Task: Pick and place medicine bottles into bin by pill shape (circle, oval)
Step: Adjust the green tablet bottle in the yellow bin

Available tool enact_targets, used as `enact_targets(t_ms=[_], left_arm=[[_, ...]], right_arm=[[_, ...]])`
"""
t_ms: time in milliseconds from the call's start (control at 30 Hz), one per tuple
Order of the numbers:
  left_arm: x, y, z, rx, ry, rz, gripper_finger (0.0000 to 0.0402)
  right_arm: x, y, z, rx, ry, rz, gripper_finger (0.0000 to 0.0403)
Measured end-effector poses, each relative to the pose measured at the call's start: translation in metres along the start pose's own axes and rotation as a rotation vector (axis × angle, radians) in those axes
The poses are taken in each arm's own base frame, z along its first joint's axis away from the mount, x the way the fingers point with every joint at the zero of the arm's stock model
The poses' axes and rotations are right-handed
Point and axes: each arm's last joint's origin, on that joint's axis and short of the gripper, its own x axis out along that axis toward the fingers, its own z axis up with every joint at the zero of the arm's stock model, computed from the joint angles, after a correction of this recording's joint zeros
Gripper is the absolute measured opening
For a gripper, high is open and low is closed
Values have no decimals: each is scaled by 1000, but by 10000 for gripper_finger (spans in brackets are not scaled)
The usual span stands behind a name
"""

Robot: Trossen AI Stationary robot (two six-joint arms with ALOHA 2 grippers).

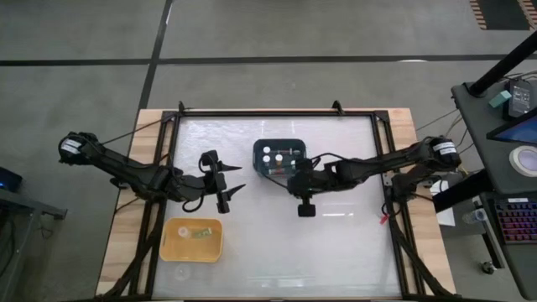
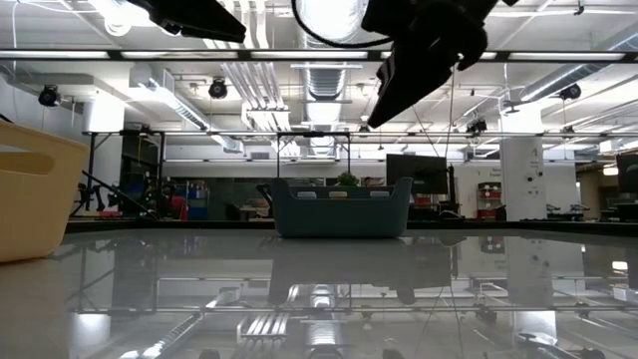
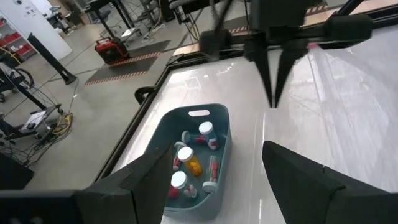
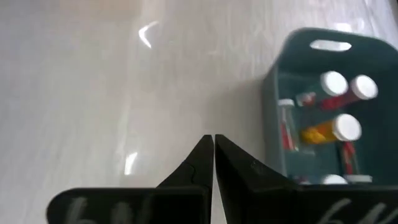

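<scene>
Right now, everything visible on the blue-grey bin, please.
The blue-grey bin is a dark teal, plastic-looking tub with rounded corners and a slot handle cut into an end wall. It stands upright on the glossy white table, toward the far middle. Inside lie several small medicine bottles, mostly white-capped, some red-bodied, one amber-orange; some upright, some on their sides. Neither end effector touches it; the right end effector is shut beside it.

place: industrial lab | evidence: ceiling ducts; equipment racks; generator

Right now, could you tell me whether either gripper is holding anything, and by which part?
Nothing is held. The left gripper is open and empty; the right gripper is shut on nothing, beside the bin.
</scene>
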Motion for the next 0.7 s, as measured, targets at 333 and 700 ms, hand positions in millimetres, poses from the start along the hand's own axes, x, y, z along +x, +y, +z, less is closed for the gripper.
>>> enact_targets(t_ms=[333, 700], left_arm=[[3, -2, 0, -10, -2, 0, 231], [12, -14, -1, -180, -3, -69, 231]], right_arm=[[-16, 10, -36, -8, -237, 22, 9], [-33, 8, -74, -48, -552, 17, 9]])
